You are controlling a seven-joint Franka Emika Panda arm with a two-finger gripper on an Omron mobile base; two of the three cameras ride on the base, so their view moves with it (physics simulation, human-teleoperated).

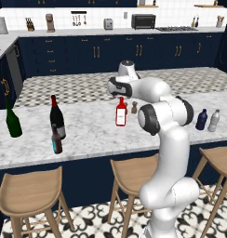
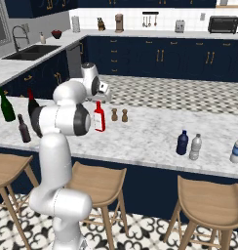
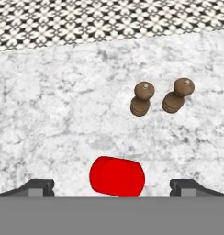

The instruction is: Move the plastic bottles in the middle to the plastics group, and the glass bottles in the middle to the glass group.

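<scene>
Bench [image 1: 87, 135]: grey-veined white marble island top, three wooden stools [image 1: 29, 193] along its near edge.

Gripper [image 3: 112, 186]: poised directly above the flat red bottle [image 1: 121, 111], looking straight down on it. In the hand view the two fingers [image 3: 38, 187] stand wide, one on each side of the bottle's red top, with clear marble between each tip and the bottle. Nothing is held.

Flat red bottle: upright, white label facing the stools, near the middle of the bench. In the base views the gripper itself can be seen, just above the bottle's top.

Two small brown wooden shakers [image 3: 142, 98]: upright, side by side, just beyond the red bottle.

Slim dark brown bottle [image 1: 56, 139]: upright at the left part of the bench, just in front of the near-black wine bottle [image 1: 56, 118], which has a red neck and top. Whether the two touch cannot be told.

Dark green wine bottle [image 1: 13, 121]: upright, to the left of that pair, set apart from it.

Dark blue bottle [image 1: 202, 120]: short, dark cap, upright toward the right end of the bench, just beside the pale grey translucent bottle [image 1: 214, 121].

Another pale bottle with a blue band [image 2: 237, 149]: farther right, at the edge of the right base view.
</scene>
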